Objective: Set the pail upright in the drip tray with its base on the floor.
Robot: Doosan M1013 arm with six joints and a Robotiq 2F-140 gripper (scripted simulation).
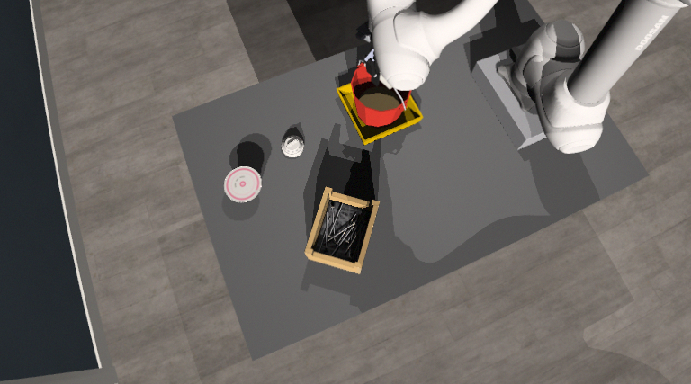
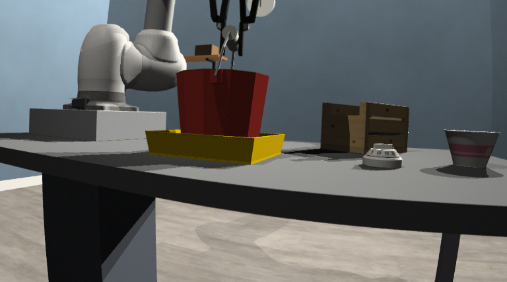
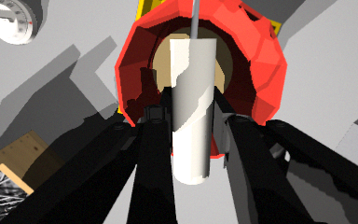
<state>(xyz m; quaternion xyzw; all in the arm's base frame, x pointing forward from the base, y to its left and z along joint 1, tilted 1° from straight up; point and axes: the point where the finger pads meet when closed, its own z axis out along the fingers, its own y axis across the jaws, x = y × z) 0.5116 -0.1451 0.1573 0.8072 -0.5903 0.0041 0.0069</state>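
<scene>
The red pail (image 2: 222,102) stands upright inside the yellow drip tray (image 2: 214,146) on the grey table. Its lower edge is hidden behind the tray's wall, so I cannot tell whether the base touches the floor. From above the pail (image 1: 378,101) sits within the tray (image 1: 379,115). My gripper (image 2: 232,39) is straight above the pail, shut on the white grip of the pail's wire handle (image 3: 192,109). In the wrist view the pail (image 3: 205,61) lies directly below the fingers.
A wooden crate of nails (image 1: 342,229) stands near the table's front. A white kitchen timer (image 1: 292,146) and a grey cup with a pink band (image 1: 242,183) stand to the left. The arm's base block (image 2: 97,123) is to the right of the tray.
</scene>
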